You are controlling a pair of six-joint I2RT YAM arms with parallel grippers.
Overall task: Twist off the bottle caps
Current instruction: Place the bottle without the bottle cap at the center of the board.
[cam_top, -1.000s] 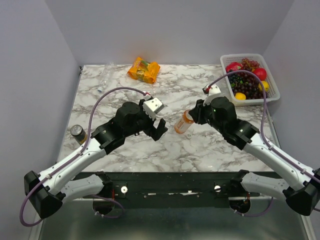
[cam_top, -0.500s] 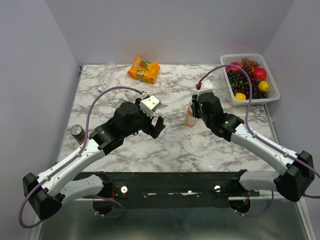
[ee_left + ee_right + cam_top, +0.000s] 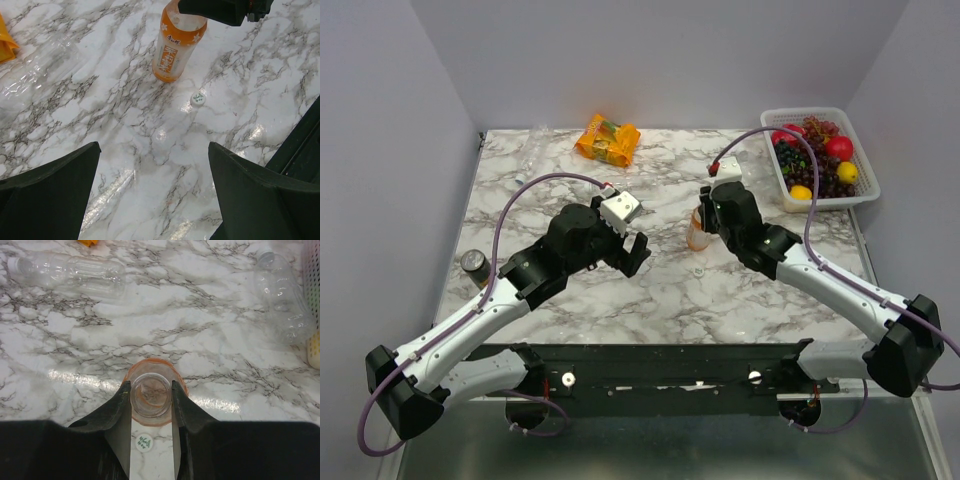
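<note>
**One cap off, orange-labelled bottle clamped at the neck**

One small empty plastic bottle, wearing an orange label, stands upright near the middle of the white marble surface (image 3: 570,185), its mouth bare. The right pincer (image 3: 150,386) is drawn in narrow on the neck, a dark finger pressed to each side.

A tiny round white screw cap (image 3: 198,98) with a green mark lies flat just beside the bottle's base, at six o'clock from it in the overhead view. It touches neither the bottle nor the pincer.

The left pincer (image 3: 638,255) hangs at nine o'clock from the bottle, apart from it, spread wide and holding nothing.

In the right wrist view a clear colourless plastic bottle (image 3: 75,275) lies on its side at ten o'clock from the held one. A second clear bottle (image 3: 280,295) lies at two o'clock, near a white mesh basket (image 3: 830,203) of fruit. A crumpled orange snack packet (image 3: 608,138) sits at eleven o'clock on the surface.
</note>
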